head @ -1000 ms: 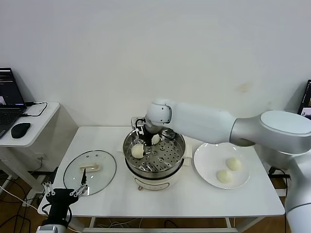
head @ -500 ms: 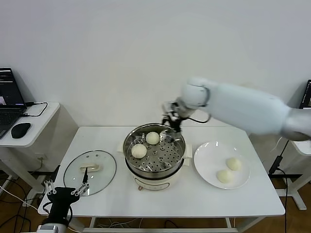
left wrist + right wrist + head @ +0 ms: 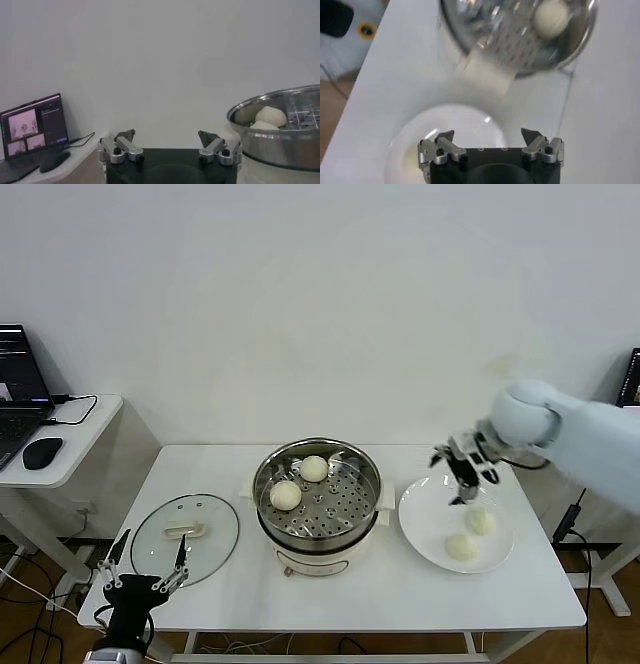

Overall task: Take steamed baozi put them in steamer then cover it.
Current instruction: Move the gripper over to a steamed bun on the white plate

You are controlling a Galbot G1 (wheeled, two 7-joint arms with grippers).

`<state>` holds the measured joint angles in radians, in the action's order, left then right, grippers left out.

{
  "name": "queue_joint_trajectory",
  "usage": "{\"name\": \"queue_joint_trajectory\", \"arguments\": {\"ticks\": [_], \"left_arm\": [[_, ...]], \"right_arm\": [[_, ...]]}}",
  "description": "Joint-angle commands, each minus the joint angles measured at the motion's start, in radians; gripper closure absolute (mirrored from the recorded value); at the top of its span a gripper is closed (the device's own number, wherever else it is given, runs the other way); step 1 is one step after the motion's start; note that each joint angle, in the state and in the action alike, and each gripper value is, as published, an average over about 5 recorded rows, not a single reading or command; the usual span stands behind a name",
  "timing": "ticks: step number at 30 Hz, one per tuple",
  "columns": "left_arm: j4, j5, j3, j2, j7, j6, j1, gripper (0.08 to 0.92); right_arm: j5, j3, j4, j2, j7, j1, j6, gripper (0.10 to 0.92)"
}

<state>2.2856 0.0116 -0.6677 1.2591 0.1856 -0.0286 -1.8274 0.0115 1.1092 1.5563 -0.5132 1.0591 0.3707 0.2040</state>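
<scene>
Buns done: two baozi (image 3: 286,495) in steamer (image 3: 318,536).
Left: two beneath my right tool (image 3: 463,476), spread, empty; cover (image 3: 185,536) off.

You have two cream buns (image 3: 300,482) in the open steel steamer (image 3: 318,536), well left of the right tool (image 3: 462,472); two more buns (image 3: 472,535) below it; glass lid (image 3: 185,537) flat, far left.

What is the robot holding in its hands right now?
Nothing. The right hand is open and empty above the white plate, over the two baozi left there. The left hand is open and empty too, near the table's front edge by the cover.
</scene>
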Motion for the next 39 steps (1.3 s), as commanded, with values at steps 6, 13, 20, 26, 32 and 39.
{"name": "queue_joint_trajectory", "arguments": {"ticks": [6,13,20,26,32,39], "left_arm": [[-0.003,-0.005,-0.010,0.002,0.000,-0.001,-0.013,0.177],[-0.001,-0.006,-0.020,0.006,-0.001,0.000,-0.023,0.177],[-0.006,-0.005,-0.025,0.006,-0.001,0.001,-0.023,0.177],[-0.011,-0.005,-0.027,0.004,-0.001,0.001,-0.019,0.177],[-0.017,-0.005,-0.028,0.002,-0.001,0.001,-0.015,0.177],[-0.025,-0.005,-0.025,0.005,0.000,0.001,-0.009,0.177]], "right_arm": [[-0.139,-0.202,-0.021,0.106,-0.051,-0.357,-0.016,0.203],[-0.153,-0.234,-0.039,0.070,-0.072,-0.425,0.001,0.203],[-0.155,-0.269,-0.087,0.022,-0.115,-0.475,0.028,0.203],[-0.153,-0.287,-0.116,-0.021,-0.142,-0.501,0.058,0.203],[-0.148,-0.298,-0.160,-0.071,-0.155,-0.508,0.069,0.203],[-0.143,-0.295,-0.196,-0.111,-0.150,-0.504,0.076,0.204]]}}
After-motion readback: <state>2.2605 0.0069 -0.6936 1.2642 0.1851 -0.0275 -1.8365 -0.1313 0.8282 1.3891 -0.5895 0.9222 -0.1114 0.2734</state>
